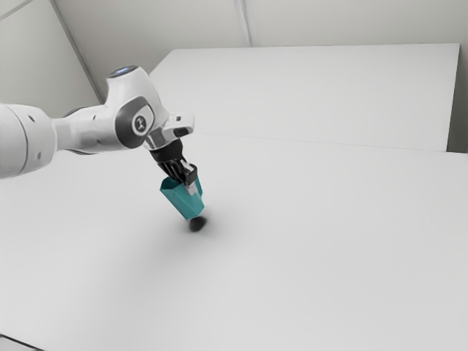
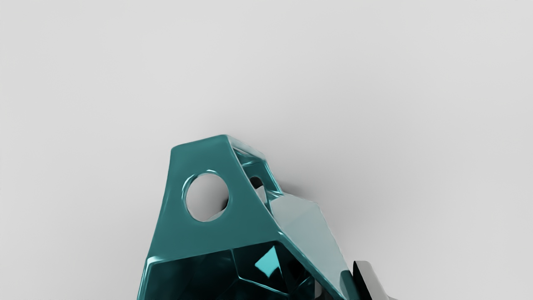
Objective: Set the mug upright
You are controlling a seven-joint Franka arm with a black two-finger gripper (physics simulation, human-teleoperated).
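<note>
We have our gripper [image 1: 191,184] clamped on the wall of the teal faceted mug [image 1: 180,201], one finger inside and the other outside. The mug tilts, its mouth up toward the exterior view's left, its base low over a dark shadow on the white table [image 1: 307,241]; we can't tell whether they touch.

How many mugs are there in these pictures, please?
1. The mug is tilted in the grip of the hand, its wall between the fingers, near the table. I see no other, though the arm could hide something behind it.
</note>
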